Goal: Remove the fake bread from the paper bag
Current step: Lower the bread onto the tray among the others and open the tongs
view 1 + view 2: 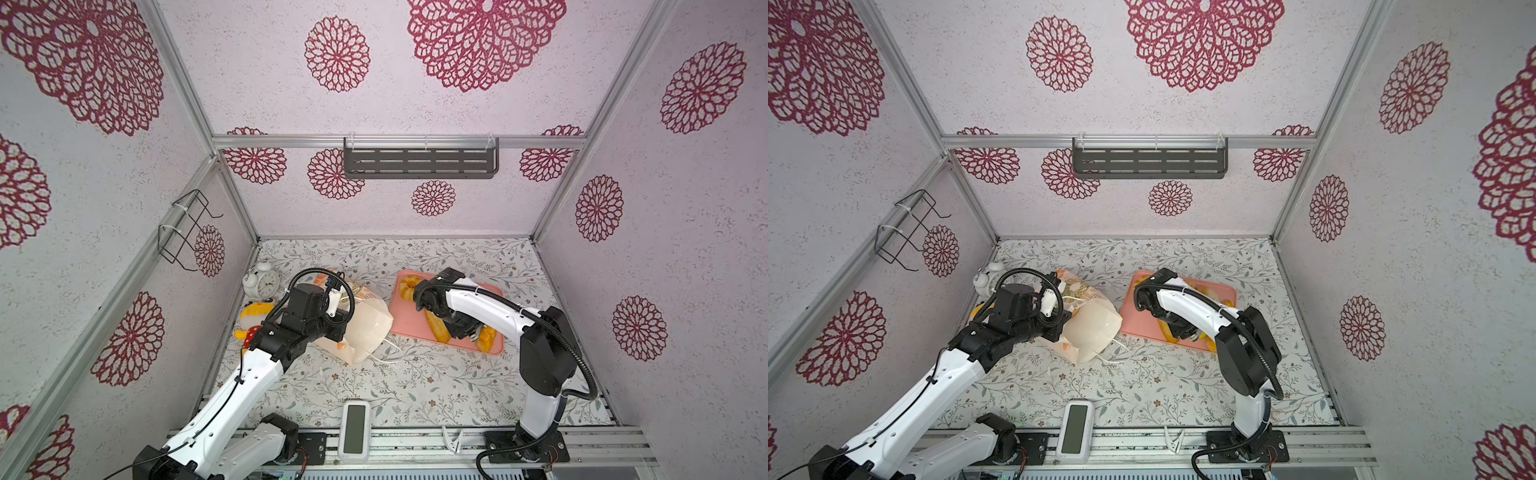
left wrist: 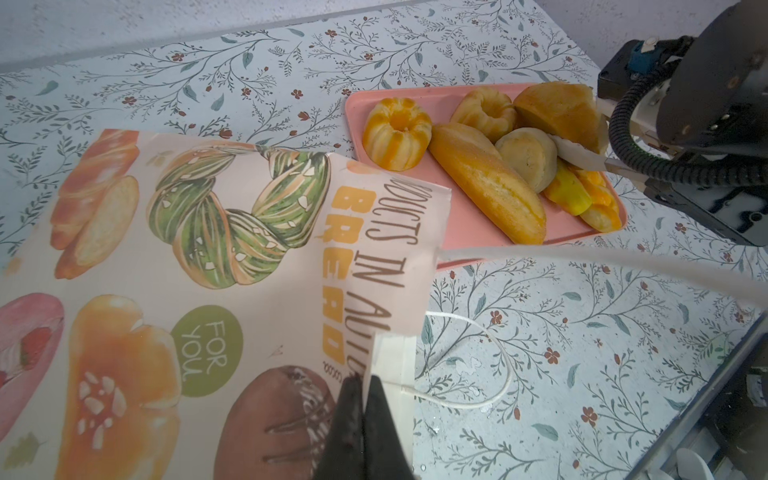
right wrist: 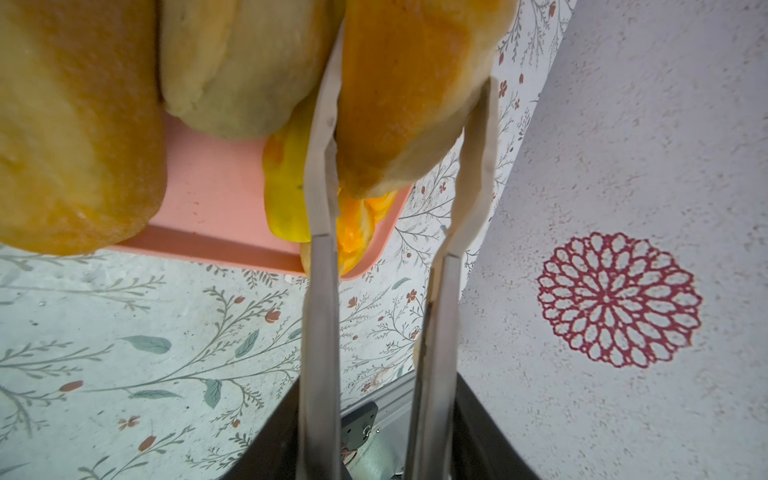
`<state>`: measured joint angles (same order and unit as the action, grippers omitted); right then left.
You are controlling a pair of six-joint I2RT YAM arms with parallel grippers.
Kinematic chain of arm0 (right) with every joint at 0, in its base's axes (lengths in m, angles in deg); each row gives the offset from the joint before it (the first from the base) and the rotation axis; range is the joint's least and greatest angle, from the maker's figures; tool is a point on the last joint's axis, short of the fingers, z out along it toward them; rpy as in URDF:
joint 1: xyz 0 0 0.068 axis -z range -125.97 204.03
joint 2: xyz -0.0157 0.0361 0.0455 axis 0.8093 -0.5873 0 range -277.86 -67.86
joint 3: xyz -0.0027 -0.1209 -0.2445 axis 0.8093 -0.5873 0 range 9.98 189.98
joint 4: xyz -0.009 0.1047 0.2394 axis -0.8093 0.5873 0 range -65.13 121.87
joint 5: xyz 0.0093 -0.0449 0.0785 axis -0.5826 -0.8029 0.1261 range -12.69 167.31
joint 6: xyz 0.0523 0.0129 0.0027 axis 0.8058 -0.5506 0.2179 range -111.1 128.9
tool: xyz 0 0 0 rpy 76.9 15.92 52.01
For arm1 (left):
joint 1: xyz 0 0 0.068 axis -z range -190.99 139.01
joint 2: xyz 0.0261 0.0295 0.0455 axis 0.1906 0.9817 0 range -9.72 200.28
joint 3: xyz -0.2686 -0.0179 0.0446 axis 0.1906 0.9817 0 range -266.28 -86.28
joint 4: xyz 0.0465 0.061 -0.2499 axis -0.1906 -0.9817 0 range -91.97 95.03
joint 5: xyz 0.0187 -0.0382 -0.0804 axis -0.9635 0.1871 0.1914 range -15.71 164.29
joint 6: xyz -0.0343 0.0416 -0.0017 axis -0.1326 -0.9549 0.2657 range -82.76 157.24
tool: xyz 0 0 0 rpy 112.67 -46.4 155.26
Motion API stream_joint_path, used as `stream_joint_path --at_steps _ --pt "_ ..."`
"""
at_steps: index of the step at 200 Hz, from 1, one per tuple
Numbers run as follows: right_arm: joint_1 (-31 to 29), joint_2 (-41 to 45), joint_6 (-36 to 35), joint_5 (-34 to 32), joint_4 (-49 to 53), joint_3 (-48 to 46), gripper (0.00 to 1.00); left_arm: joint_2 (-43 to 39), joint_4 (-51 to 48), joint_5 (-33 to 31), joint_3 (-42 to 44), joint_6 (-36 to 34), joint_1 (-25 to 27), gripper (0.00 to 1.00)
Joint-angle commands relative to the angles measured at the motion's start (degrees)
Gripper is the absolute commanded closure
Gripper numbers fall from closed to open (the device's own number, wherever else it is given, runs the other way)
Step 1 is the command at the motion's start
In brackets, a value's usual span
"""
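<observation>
Fake bread [image 2: 486,183] at pink tray's [image 2: 469,228] edge — bare cloth [image 2: 582,332] beside paper bag [image 2: 166,291].

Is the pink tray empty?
No, in the left wrist view the pink tray holds a long loaf, a ring-shaped bun, a round bun and more.

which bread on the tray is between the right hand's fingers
The big golden-brown loaf: the right hand straddles it, while the baguette, pale round bun and ring buns lie outside.

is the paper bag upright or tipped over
tipped over: the paper bag lies printed side up on the table, left gripper pinching its rim
</observation>
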<state>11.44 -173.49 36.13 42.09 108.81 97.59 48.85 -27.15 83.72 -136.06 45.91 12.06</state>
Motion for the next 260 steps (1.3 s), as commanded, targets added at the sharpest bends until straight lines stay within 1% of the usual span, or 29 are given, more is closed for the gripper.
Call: stream_joint_path --at_steps 1,144,260 --pt "-0.83 3.48 1.64 1.59 2.57 2.20 0.50 0.48 0.49 0.85 -1.61 0.30 -0.46 1.00" --pt "-0.74 7.09 1.93 4.94 2.60 4.31 0.43 2.42 0.89 2.48 -2.60 1.00 -0.42 1.00" --pt "-0.82 11.31 2.40 5.77 2.72 4.73 0.45 2.85 0.48 3.40 -3.48 1.05 -0.38 1.00"
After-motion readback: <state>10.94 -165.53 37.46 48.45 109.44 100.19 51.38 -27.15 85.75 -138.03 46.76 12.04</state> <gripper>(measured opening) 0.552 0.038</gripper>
